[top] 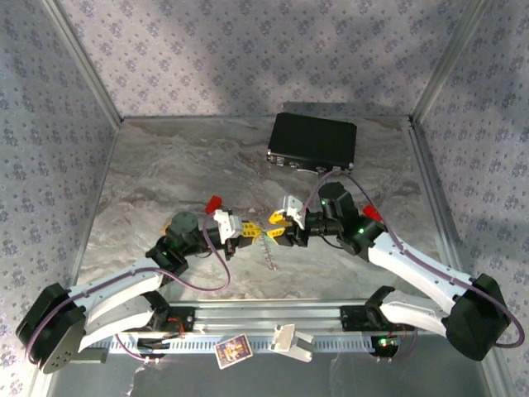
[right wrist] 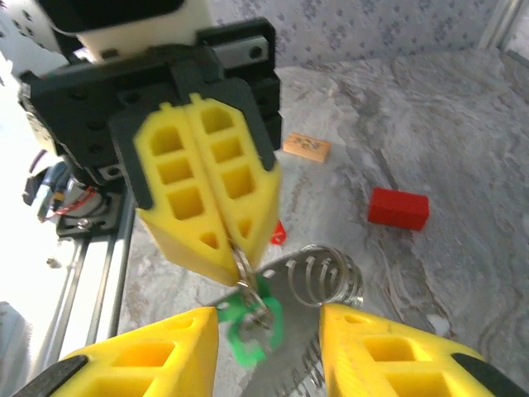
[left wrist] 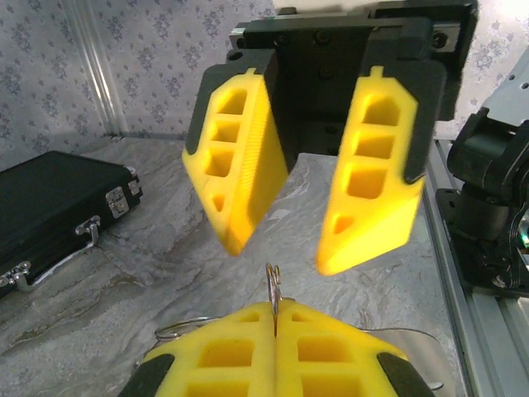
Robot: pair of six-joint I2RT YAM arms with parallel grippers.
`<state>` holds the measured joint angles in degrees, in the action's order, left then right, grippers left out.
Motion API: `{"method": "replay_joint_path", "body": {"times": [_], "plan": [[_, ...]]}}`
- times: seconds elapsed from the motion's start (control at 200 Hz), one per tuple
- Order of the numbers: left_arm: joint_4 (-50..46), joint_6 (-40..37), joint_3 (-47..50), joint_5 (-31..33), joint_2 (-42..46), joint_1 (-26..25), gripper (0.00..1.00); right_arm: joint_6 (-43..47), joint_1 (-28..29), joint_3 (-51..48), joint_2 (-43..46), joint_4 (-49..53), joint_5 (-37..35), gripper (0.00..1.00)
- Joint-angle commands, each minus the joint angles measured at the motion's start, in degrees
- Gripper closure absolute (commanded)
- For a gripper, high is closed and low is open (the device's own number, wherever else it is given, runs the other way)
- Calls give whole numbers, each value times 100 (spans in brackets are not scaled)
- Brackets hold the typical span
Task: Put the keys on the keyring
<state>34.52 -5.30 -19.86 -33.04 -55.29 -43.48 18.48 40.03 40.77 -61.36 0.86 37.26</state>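
Observation:
My left gripper (top: 252,232) is shut on the keyring's thin wire ring (left wrist: 274,289), which sticks up edge-on from between its yellow fingertips. In the right wrist view the same left gripper (right wrist: 235,255) holds the ring (right wrist: 245,269) pointing down. A green key (right wrist: 248,329) hangs at the ring, blurred. Below it hangs a grey metal part with wire coils. The metal part (top: 266,251) dangles between the grippers. My right gripper (right wrist: 269,322) is open and faces the left one, its fingers either side of the green key without touching it. A red key (right wrist: 278,233) lies on the table behind.
A black case (top: 312,141) lies at the back of the table, and shows as the case (left wrist: 50,207) in the left wrist view. A red block (right wrist: 398,207) and a small wooden tag (right wrist: 306,147) lie on the marble surface. Patterned walls enclose the table.

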Motion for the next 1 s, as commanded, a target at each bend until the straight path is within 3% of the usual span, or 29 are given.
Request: {"method": "replay_joint_path", "body": {"times": [0.0,0.15,0.36,0.84,0.994], "plan": [[173,-84,-166,-275,101,-1,100,320,-12,328,8,490,-473,62],[107,-172,-151,-280,94,-24,100,470,61,532,-158,892,70,63],[97,-181,-166,-291,109,-63,100,532,123,563,-258,1034,288,69],[90,-205,-155,-282,136,-72,100,574,130,554,-254,997,120,96],[85,-194,-193,-377,133,-80,100,588,143,594,-325,1043,19,100]]}}
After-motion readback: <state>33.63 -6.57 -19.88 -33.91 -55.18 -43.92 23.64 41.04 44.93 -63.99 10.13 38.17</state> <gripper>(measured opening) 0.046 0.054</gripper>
